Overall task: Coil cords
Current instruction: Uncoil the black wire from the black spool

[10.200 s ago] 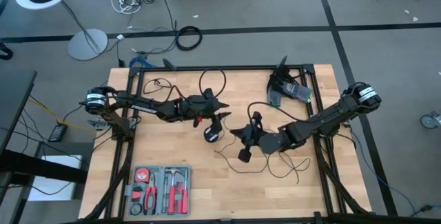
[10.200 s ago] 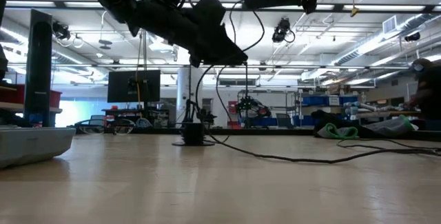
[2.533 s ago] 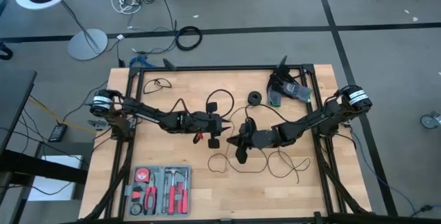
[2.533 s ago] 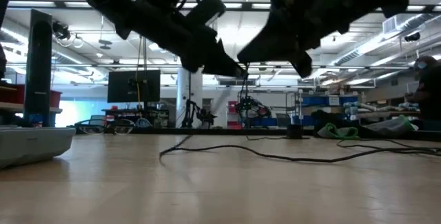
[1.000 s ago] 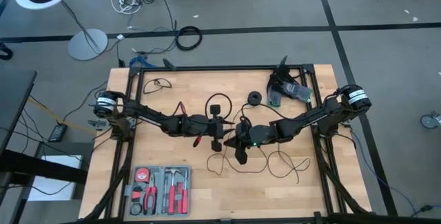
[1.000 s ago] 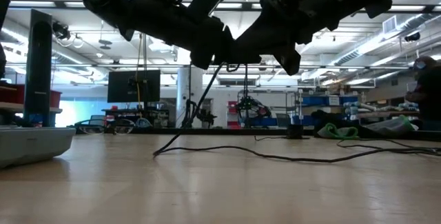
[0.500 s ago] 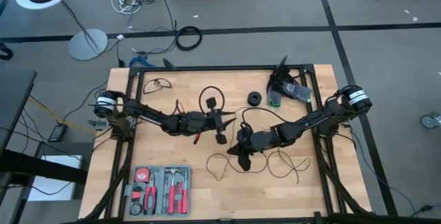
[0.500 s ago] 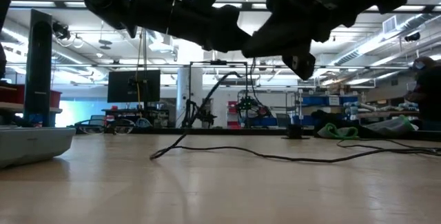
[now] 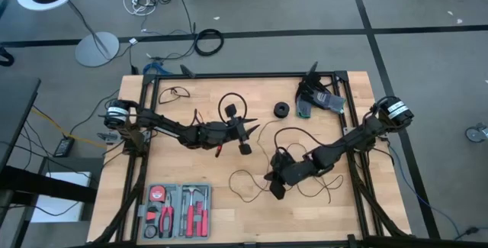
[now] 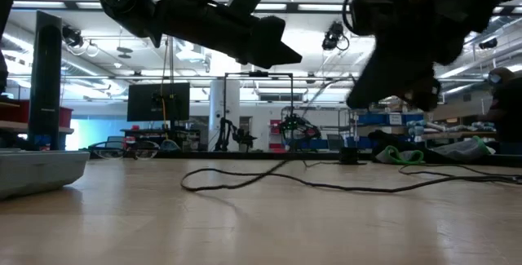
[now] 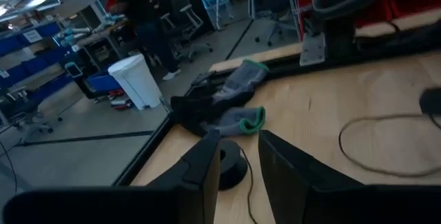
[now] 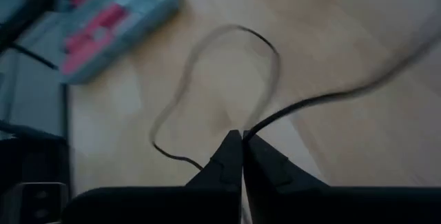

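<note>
The thin black cord (image 9: pixel 293 135) lies in slack loops over the middle and near right of the wooden table; in the low view the cord (image 10: pixel 245 177) rests flat on the top. Its round black puck (image 9: pixel 282 110) sits on the table toward the far edge, ahead of my left gripper (image 9: pixel 245 135). The left gripper points level toward the right, and one loop (image 9: pixel 229 108) of the arm's own cable stands up beside it. My right gripper (image 9: pixel 274 187) is nearer the front edge, slanting down, shut on the cord. My left gripper (image 11: pixel 238 158) has nothing between its fingers, which keep a narrow gap. The cable loop stands clear of the table. My right gripper (image 12: pixel 238 141) pinches a single strand (image 12: pixel 256 129) at its fingertips, slanting down from above. The strand runs slack from the tips to the table.
A grey tool case (image 9: pixel 177 210) with red-handled tools lies at the near left. A green and black bundle (image 9: pixel 316 99) sits at the far right corner. A pair of glasses lies at the far left. Black frame rails edge the table.
My right gripper has moved away from the left gripper toward the table's near edge, sinking well down and rolling, with the cord in its tips. The stretch of cord that rose steeply from the table to the grippers now lies flat. The left gripper has turned a little in place.
</note>
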{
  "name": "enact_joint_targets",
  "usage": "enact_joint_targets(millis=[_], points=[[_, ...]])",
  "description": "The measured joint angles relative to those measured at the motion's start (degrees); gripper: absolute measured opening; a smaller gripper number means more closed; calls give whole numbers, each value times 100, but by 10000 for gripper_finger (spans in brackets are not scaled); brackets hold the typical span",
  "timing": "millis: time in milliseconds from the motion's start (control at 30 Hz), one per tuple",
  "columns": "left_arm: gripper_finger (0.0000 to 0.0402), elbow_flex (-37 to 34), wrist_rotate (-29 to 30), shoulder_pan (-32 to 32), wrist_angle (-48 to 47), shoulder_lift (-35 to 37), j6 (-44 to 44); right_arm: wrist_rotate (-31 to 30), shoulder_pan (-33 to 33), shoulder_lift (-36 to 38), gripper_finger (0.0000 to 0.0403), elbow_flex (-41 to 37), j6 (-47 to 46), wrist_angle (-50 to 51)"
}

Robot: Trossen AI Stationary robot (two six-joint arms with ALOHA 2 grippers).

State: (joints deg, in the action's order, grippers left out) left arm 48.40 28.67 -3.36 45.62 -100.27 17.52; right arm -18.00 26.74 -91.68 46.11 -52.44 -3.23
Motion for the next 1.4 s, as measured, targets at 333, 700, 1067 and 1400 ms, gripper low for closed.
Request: enact_joint_targets(millis=[333,700,1067,1400], points=[[106,0,-791,43,-864,0,-571,-260,-113,0,16,0,-698,736],[106,0,-980,295,-1254,0,-636,-218,-293,-2,120,0,-295,871],[106,270,-2103,1079,-2312,0,-805,278,-155,-4,226,0,-1650,3096],[106,2007,-2486,1597,-4274,-163,1,-320,283,-8,223,-8,-3044,4666]])
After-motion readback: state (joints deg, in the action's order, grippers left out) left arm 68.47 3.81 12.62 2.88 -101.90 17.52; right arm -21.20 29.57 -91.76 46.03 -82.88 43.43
